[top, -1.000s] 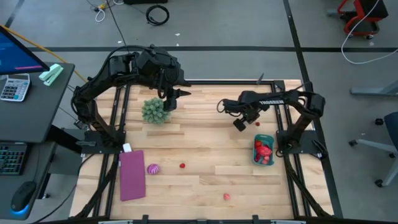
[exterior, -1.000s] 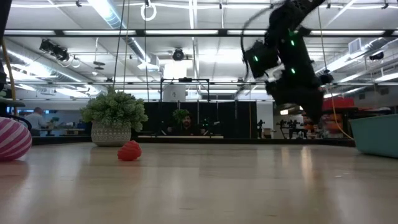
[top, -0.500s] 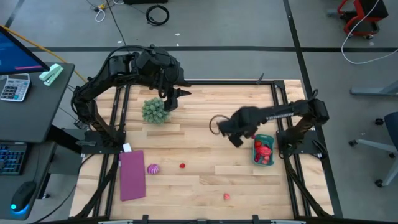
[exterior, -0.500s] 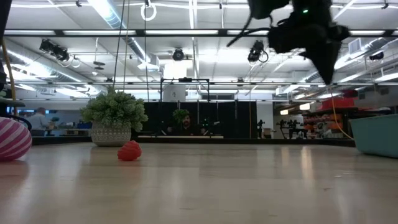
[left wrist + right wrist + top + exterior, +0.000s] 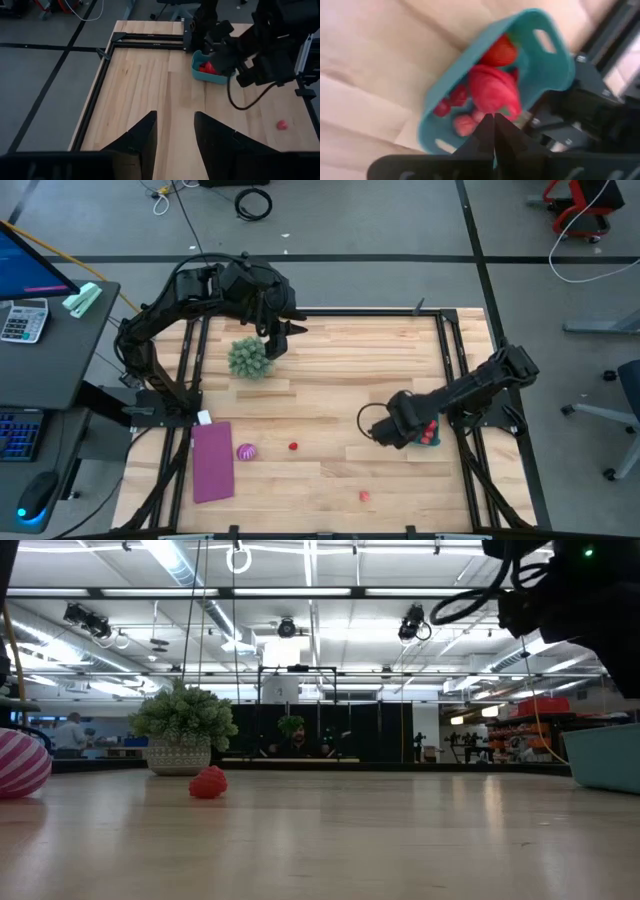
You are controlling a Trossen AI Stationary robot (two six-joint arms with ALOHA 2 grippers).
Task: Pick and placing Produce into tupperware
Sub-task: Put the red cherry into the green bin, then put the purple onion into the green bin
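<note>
The teal tupperware (image 5: 433, 439) stands by the table's right edge with several red produce pieces (image 5: 451, 100) inside. My right gripper (image 5: 393, 429) hangs over its left side, shut on a red produce piece (image 5: 492, 92). Loose produce lies on the near half of the table: a magenta ball (image 5: 246, 451), a small red piece (image 5: 293, 446) and a pink piece (image 5: 364, 496). My left gripper (image 5: 276, 337) hovers open at the far left, beside the green plant ball (image 5: 248, 358), with nothing between its fingers (image 5: 142, 137). My right gripper pinches the red piece by its near side (image 5: 493, 111) between its two shut fingertips. The fingers come from above, slanting down. The piece is lifted clear and hangs above the tupperware's inside (image 5: 470, 75). The fingertips hide the exact spot of the hold.
A flat purple mat (image 5: 212, 462) lies at the near left, next to the magenta ball. Black frame rails (image 5: 452, 360) run along the table's sides. Bare wood (image 5: 330, 380) lies between the two arms. A desk with a calculator (image 5: 22, 320) stands to the left of the table.
My right gripper has swung from the far middle of the table toward the near right, rising a little, and now hangs over the tupperware. It has stayed shut on the red piece and has turned about its wrist on the way.
</note>
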